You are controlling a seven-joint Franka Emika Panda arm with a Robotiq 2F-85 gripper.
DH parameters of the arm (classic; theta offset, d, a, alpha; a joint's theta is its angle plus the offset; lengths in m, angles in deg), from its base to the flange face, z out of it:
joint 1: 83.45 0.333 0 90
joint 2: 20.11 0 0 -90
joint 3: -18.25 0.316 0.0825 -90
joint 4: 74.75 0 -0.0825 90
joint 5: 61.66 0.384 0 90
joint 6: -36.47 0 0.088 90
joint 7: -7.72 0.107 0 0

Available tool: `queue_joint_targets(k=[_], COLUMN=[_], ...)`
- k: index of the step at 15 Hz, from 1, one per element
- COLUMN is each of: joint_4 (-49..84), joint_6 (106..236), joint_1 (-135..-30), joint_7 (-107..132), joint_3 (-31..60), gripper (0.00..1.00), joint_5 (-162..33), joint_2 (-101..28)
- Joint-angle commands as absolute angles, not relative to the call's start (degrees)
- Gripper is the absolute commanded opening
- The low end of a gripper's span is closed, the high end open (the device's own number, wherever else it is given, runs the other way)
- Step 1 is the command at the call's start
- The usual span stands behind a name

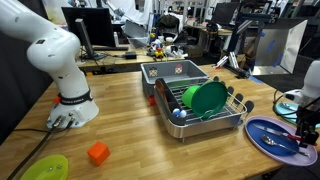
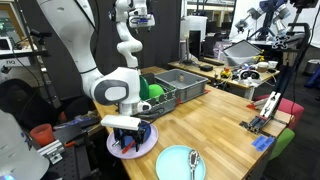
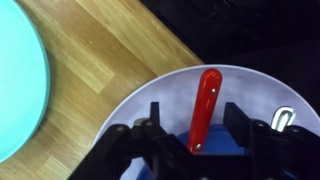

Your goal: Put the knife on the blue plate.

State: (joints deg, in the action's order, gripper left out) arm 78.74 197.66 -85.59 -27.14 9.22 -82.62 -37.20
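The knife (image 3: 207, 90), with its orange-red handle, lies on the violet-blue plate (image 3: 165, 95); its blade shows in the first exterior view. My gripper (image 3: 193, 112) is open, with one finger on each side of the handle and a gap on both sides. The pale turquoise-blue plate (image 3: 18, 85) lies next to the violet-blue one on the wooden table. In both exterior views my gripper (image 1: 305, 128) (image 2: 125, 135) hangs low over the violet-blue plate (image 1: 262, 130) (image 2: 145, 145). The turquoise plate (image 2: 175, 162) (image 1: 290, 98) is beside it.
A silver utensil (image 3: 283, 118) lies on the violet-blue plate's right side, and another (image 2: 195, 160) on the turquoise plate. A grey dish rack (image 1: 190, 125) holds a green plate (image 1: 207, 98). An orange block (image 1: 97, 152) and a lime plate (image 1: 45, 168) lie further off.
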Motion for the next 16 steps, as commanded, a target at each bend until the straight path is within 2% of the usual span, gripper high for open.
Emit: queue_joint_targets(k=[1,5,7,9,16], joint_4=[78.17,78.19,78.41,78.51,80.62], joint_6=[199.33,199.71,199.58,199.36,198.27], joint_1=[-87.61,-88.28,-89.23,-90.15,-93.55], joint_7=[-26.23,-26.68,-27.66,-28.12,-30.01], joint_3=[10.36,10.73,11.56,12.08,14.49], gripper=[0.37,0.09,0.0,0.05,0.05], joint_5=[-83.97,-83.34,-82.2,-81.76,-78.5], joint_2=[-38.26,-37.98,-37.51,-37.17,-31.77])
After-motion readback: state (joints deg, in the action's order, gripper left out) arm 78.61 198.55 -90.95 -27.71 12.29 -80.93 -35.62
